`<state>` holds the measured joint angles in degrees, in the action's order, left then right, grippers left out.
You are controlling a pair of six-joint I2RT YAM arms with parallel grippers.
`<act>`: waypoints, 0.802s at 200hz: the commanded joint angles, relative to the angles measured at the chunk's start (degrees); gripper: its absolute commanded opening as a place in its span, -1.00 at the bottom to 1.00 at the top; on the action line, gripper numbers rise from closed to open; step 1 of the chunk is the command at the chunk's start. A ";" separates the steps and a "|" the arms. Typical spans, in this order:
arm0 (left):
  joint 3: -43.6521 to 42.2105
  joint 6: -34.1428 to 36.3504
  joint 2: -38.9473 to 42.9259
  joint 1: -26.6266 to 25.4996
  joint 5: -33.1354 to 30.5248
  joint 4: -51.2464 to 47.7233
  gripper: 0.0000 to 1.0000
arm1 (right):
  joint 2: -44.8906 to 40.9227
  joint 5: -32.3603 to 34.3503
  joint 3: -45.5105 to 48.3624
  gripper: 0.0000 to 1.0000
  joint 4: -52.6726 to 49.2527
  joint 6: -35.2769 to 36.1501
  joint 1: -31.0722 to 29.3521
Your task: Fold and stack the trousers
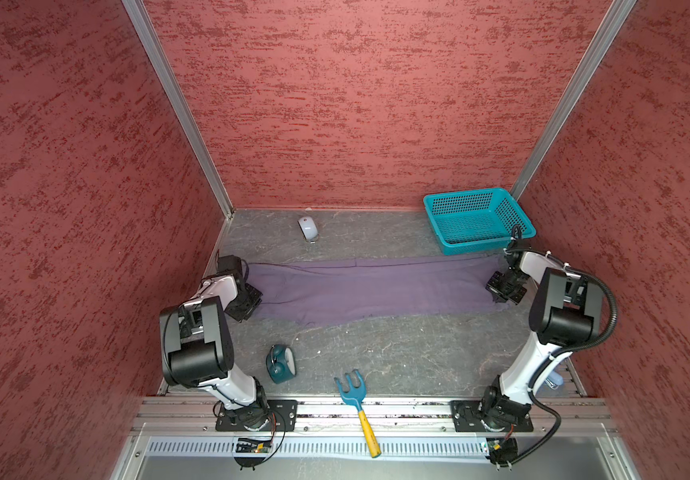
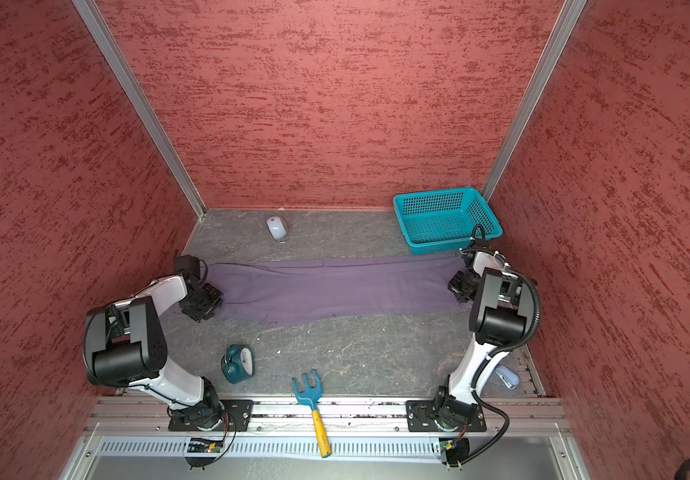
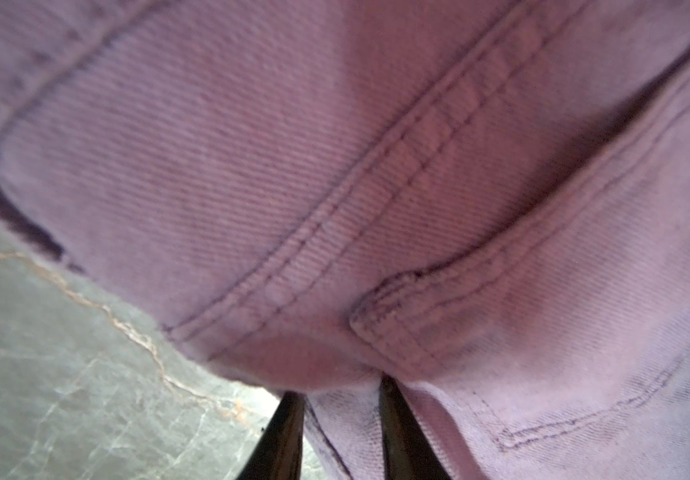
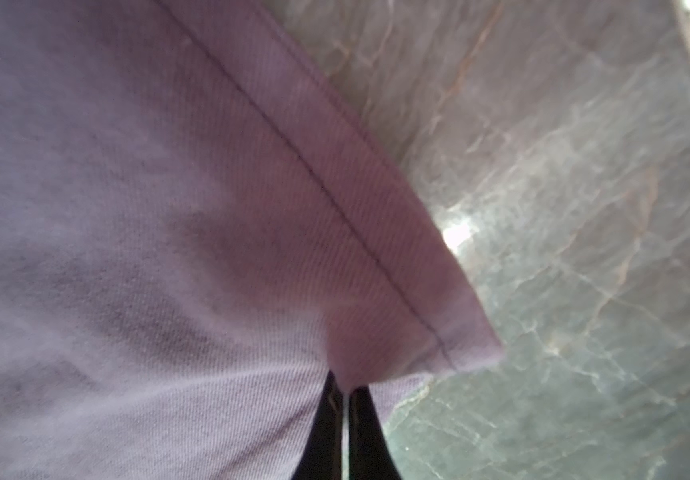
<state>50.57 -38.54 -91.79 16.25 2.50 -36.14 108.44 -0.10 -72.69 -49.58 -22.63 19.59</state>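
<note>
The left tool (image 3: 339,388) has its jaws part open at the waist end, so it does not yet grip the trousers (image 1: 376,286). The right tool (image 4: 345,384) is pressed almost tight on a corner of the hem, and the cloth puckers toward its tips.

Between the two tools the trousers lie flat on the bench (image 1: 376,357) as one long strip running left to right, waist at the left and hems at the right. They lie just near of the teal basket (image 1: 513,220) in the far right corner.

The legs appear to lie one over the other, so the lengthwise fold looks done. The cross folds that would shorten the strip are not yet made, and nothing is stacked. I judge the task about a third done.
</note>
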 commanded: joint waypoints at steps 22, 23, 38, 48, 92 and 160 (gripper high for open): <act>-1.41 0.31 -3.14 0.35 0.31 1.69 -0.37 | -2.86 2.69 -2.67 -1.00 -2.61 1.34 0.15; -1.42 0.31 -3.14 0.36 0.31 1.69 -0.37 | -2.96 2.71 -2.70 -1.00 -2.71 1.35 0.12; -1.60 0.40 -2.73 0.31 0.31 1.60 -0.37 | -4.41 3.34 -3.21 -1.00 -4.49 1.79 0.15; -1.70 0.40 -2.38 0.35 0.13 1.48 -0.37 | -5.59 4.22 -3.74 -1.00 -5.96 2.27 0.16; -1.95 0.40 -1.98 0.27 0.51 1.67 -0.36 | -10.30 7.38 -4.20 -1.00 -10.30 3.29 0.44; -2.13 0.10 -0.97 3.05 -0.07 -0.06 -0.88 | -7.88 6.46 5.07 -0.36 -5.77 1.86 1.38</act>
<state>50.46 -38.48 -91.59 17.26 3.81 -35.20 99.00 3.57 -69.14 -57.08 -20.82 20.36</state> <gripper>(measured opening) 0.107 0.171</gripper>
